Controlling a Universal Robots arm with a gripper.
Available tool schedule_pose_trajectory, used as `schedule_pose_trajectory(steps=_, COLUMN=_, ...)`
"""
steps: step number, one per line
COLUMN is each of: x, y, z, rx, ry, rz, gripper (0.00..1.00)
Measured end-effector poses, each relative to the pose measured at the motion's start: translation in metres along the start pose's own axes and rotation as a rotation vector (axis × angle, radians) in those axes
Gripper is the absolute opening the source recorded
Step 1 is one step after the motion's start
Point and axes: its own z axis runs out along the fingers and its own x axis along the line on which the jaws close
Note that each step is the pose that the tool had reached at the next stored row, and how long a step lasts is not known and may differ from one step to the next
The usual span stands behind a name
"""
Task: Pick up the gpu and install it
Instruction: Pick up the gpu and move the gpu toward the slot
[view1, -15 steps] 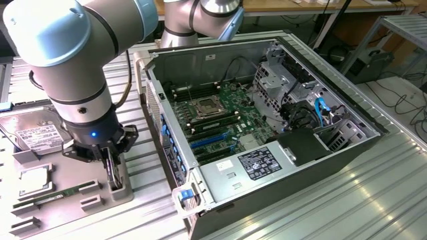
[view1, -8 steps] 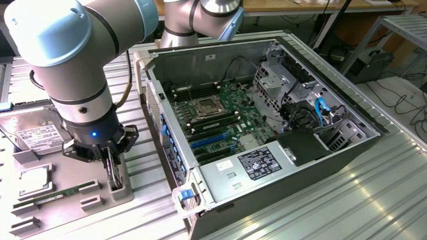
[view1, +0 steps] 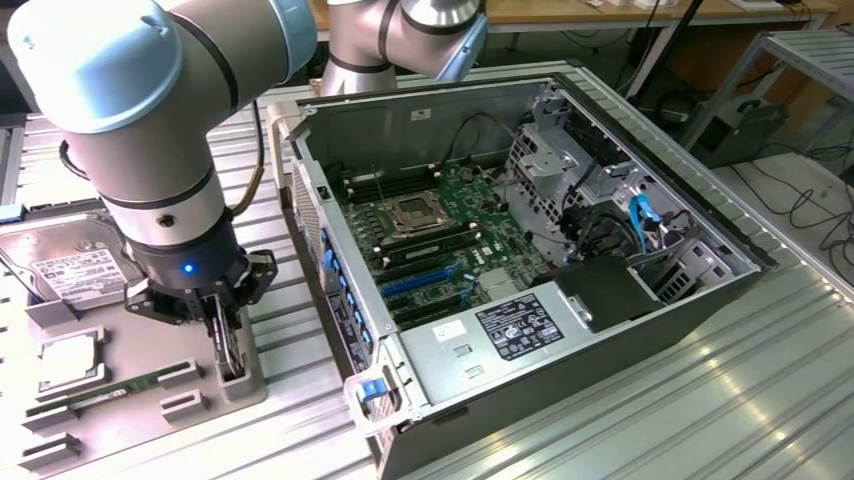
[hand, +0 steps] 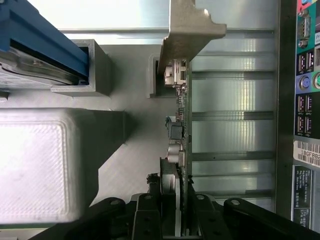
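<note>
Risks, as I'm judging them: the gpu (view1: 232, 352) is standing on edge in a slot of the grey holder (view1: 248, 386). If it's lifted w/ any tilt, it's likely binding in that slot or dragging the holder up w/ it. The metal bracket (hand: 192, 30) is sitting right beside a holder block, so a sideways drift is probably snagging it. The grip is taking the card by its thin faces, w/ the heatsink on one side. That uneven contact could be letting the card twist or slip. The open case (view1: 694, 300) is just beside the holder, toward the exterior view's right. Its near wall is a knock hazard for a card hanging low. The blue slots (view1: 416, 285) on the board are narrow, so a skewed card is risking a jammed edge connector.

Claw (view1: 222, 332): hanging straight down over the holder, fingers drawn close together. In the wrist view they're bracketing the gpu on both faces and appear clamped on it, w/ no clear gap showing. It's touching nothing else. The hard drive (view1: 67, 265) is lying well apart on the surface (view1: 694, 410), toward the exterior view's left.
</note>
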Motion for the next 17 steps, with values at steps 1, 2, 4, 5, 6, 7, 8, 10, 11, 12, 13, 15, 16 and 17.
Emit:
schedule_pose_trajectory(steps=1, x=0.000, y=0.0000, z=-0.0016, rx=0.0004, ry=0.0004, rz=0.000, gripper=0.28)
schedule_pose_trajectory(steps=2, x=0.000, y=-0.0001, z=-0.0035, rx=0.0007, ry=0.0009, rz=0.000, gripper=0.28)
schedule_pose_trajectory(steps=4, x=0.000, y=-0.0001, z=-0.0094, rx=0.0007, ry=0.0009, rz=0.000, gripper=0.28)
schedule_pose_trajectory(steps=5, x=0.000, y=-0.0001, z=-0.0115, rx=0.0007, ry=0.0010, rz=0.000, gripper=0.28)
schedule_pose_trajectory(steps=6, x=0.000, y=-0.0001, z=-0.0138, rx=0.0006, ry=0.0009, rz=0.000, gripper=0.28)
schedule_pose_trajectory(steps=7, x=0.000, y=-0.0001, z=-0.0161, rx=0.0006, ry=0.0008, rz=0.000, gripper=0.28)
schedule_pose_trajectory(steps=8, x=0.000, y=-0.0001, z=-0.0182, rx=0.0007, ry=0.0009, rz=0.000, gripper=0.28)
schedule_pose_trajectory(steps=10, x=0.000, y=-0.0001, z=-0.0224, rx=0.0007, ry=0.0010, rz=0.000, gripper=0.28)
schedule_pose_trajectory(steps=11, x=0.000, y=-0.0001, z=-0.0245, rx=0.0007, ry=0.0009, rz=0.000, gripper=0.28)
schedule_pose_trajectory(steps=12, x=0.000, y=-0.0001, z=-0.0265, rx=0.0007, ry=0.0009, rz=0.000, gripper=0.28)
schedule_pose_trajectory(steps=13, x=-0.001, y=-0.0001, z=-0.0287, rx=0.0007, ry=0.0009, rz=0.000, gripper=0.28)
schedule_pose_trajectory(steps=15, x=-0.001, y=-0.0001, z=-0.0329, rx=0.0007, ry=0.0010, rz=0.000, gripper=0.28)
schedule_pose_trajectory(steps=16, x=-0.001, y=-0.0001, z=-0.0347, rx=0.0007, ry=0.0009, rz=0.000, gripper=0.28)
schedule_pose_trajectory(steps=17, x=-0.001, y=-0.0001, z=-0.0370, rx=0.0007, ry=0.0009, rz=0.000, gripper=0.28)
